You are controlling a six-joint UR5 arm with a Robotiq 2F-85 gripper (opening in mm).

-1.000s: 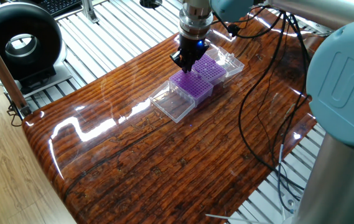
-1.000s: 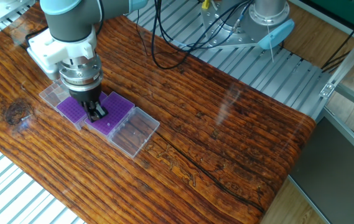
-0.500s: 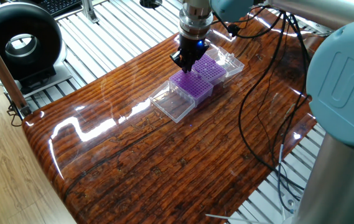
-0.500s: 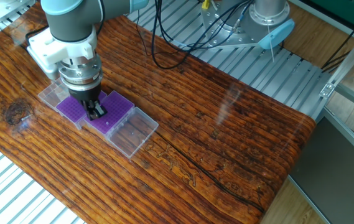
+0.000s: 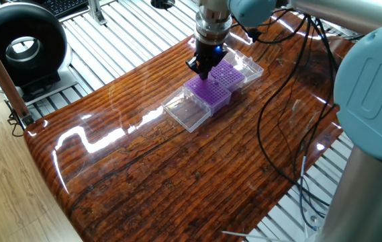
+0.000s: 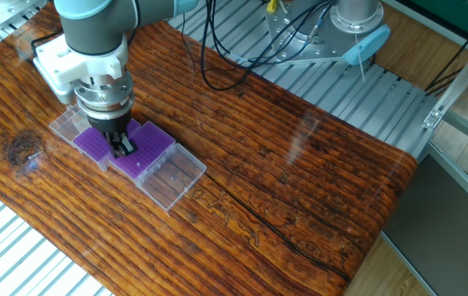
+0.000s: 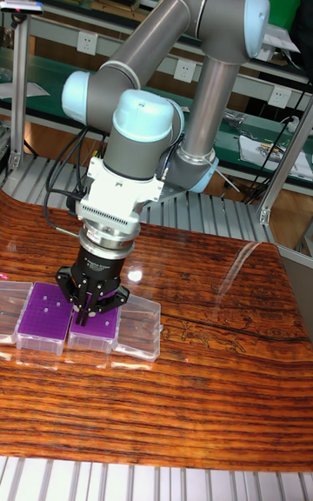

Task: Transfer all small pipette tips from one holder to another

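Note:
Two purple grid racks sit side by side in clear boxes with their lids folded out. One rack (image 6: 92,145) (image 7: 43,317) (image 5: 229,75) is on the left in the tall fixed view, the other (image 6: 148,153) (image 7: 101,328) (image 5: 208,94) beside it. My gripper (image 6: 124,149) (image 5: 202,72) (image 7: 83,317) points straight down where the racks meet, its tips at grid level. The fingers are pressed together. I cannot make out whether a small pipette tip is between them. Three pale specks (image 7: 52,302) on the left rack may be small pipette tips.
Clear lids (image 6: 171,177) (image 6: 66,125) stick out on both sides of the racks. Black cables (image 5: 281,101) trail over the wooden table (image 6: 299,181) near the arm's base. A round black device (image 5: 21,47) stands off the table's far corner.
The gripper has shifted slightly to the left in the other fixed view, and the racks with their lids seem to have slid a little along with it.

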